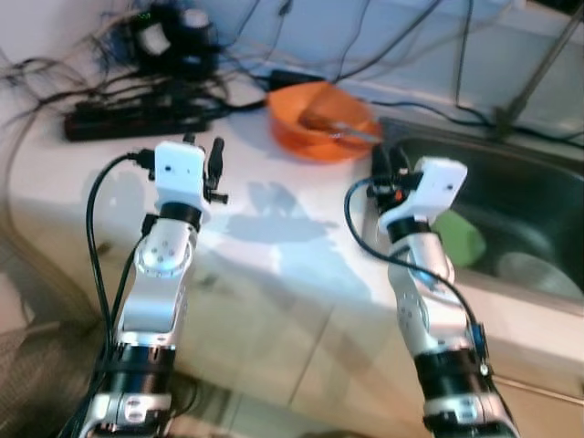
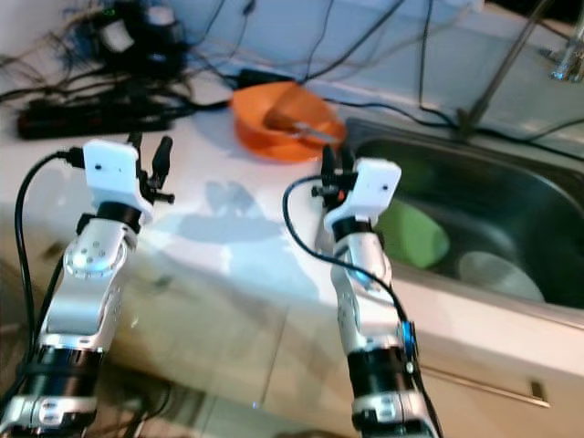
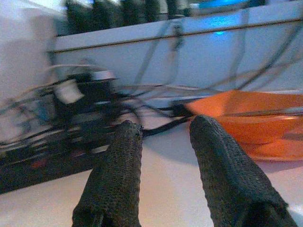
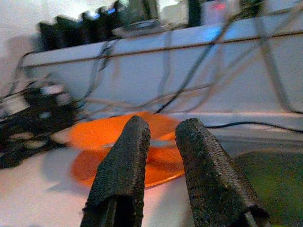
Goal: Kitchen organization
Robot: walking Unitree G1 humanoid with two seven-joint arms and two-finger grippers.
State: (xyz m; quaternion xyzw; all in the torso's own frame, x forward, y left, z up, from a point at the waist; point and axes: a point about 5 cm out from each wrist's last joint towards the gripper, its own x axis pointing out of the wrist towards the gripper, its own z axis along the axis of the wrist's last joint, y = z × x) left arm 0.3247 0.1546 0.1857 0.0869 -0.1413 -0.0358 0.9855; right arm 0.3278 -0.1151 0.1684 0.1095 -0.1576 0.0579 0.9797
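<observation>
The 2 head views look down at the counter (image 1: 274, 237); both wrist views face the orange bowl (image 4: 118, 142).

My arms (image 1: 160, 274) are silver metal with a soft sheen, capped by white plastic wrist housings — smooth and matt. The fingers (image 3: 116, 175) of my left end effector (image 3: 163, 142) wear a black, rough, knurled skin. The counter (image 1: 265, 246) looks pale, smooth and faintly glossy. The orange bowl (image 1: 319, 119) seems shiny plastic; the sink (image 2: 474, 192) is brushed steel — dull grey.
</observation>
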